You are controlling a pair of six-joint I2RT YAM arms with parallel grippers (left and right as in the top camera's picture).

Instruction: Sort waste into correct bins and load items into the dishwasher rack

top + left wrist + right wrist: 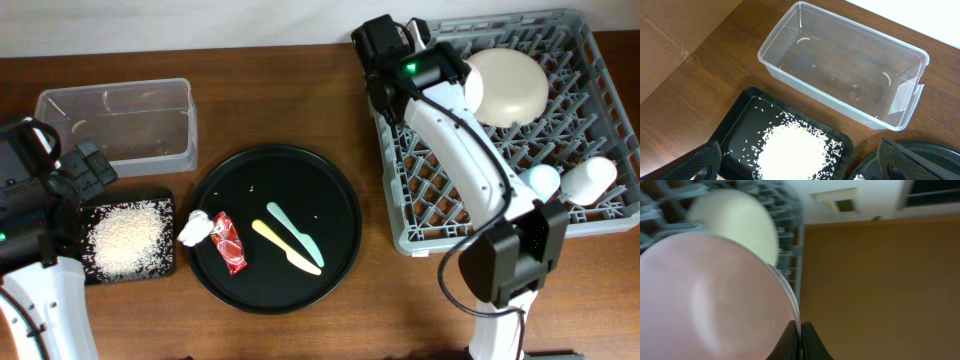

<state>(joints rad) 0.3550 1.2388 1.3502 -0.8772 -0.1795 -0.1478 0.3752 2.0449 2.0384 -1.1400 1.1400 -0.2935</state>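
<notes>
Ease pinkish-white round bowl, rim pinched in shut right gripper, upright into grey plastic pegged rack at nine o'clock of cream round plate (left gripper wide open, empty).

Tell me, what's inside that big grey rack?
A cream plate, a light blue cup and a white cup sit in the grey rack. The right gripper holds a pink bowl there. Its arm covers the pegs beneath.
</notes>
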